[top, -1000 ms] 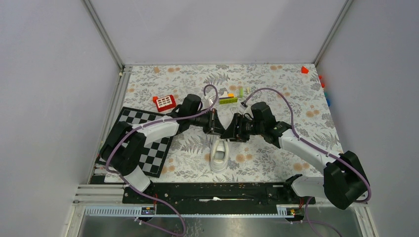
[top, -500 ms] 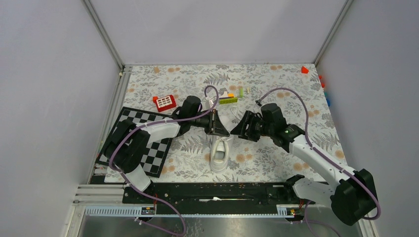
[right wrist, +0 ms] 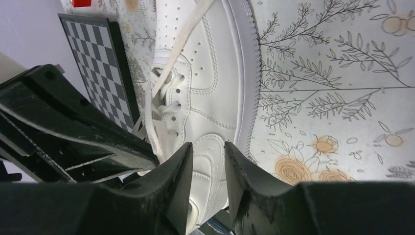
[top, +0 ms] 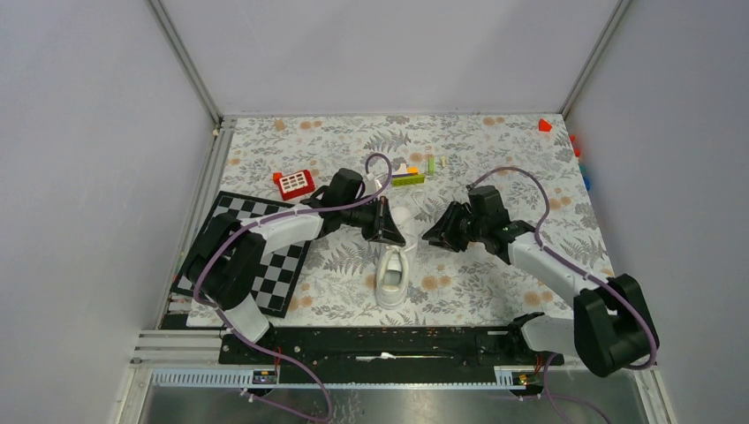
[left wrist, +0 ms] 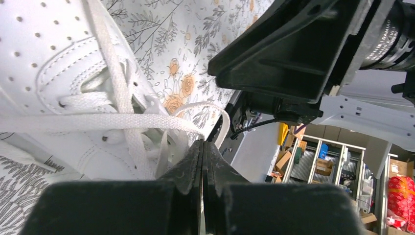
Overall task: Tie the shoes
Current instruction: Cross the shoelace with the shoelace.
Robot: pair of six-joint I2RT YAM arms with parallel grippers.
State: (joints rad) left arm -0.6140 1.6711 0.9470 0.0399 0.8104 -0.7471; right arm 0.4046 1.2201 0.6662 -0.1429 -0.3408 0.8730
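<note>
The left gripper (top: 397, 237) was pressed together, pinching a taut white lace (left wrist: 98, 122). The white sneaker (top: 392, 276) was laid on the floral table (top: 530, 159) between the arms. The right gripper (top: 430, 235) was held slightly parted, empty, near it.

Top external camera looking steeply down from high behind rig, standing well back, taking in whole floral table (top: 495, 150). Left wrist camera riding close behind left gripper (left wrist: 203, 147), skimming low and rightward across white sneaker (left wrist: 49, 73). Right wrist camera sitting just behind right gripper (right wrist: 205, 152), facing opposite way, toward checkerboard (right wrist: 93, 73). All three views sharing sneaker and the floral surface around it.
</note>
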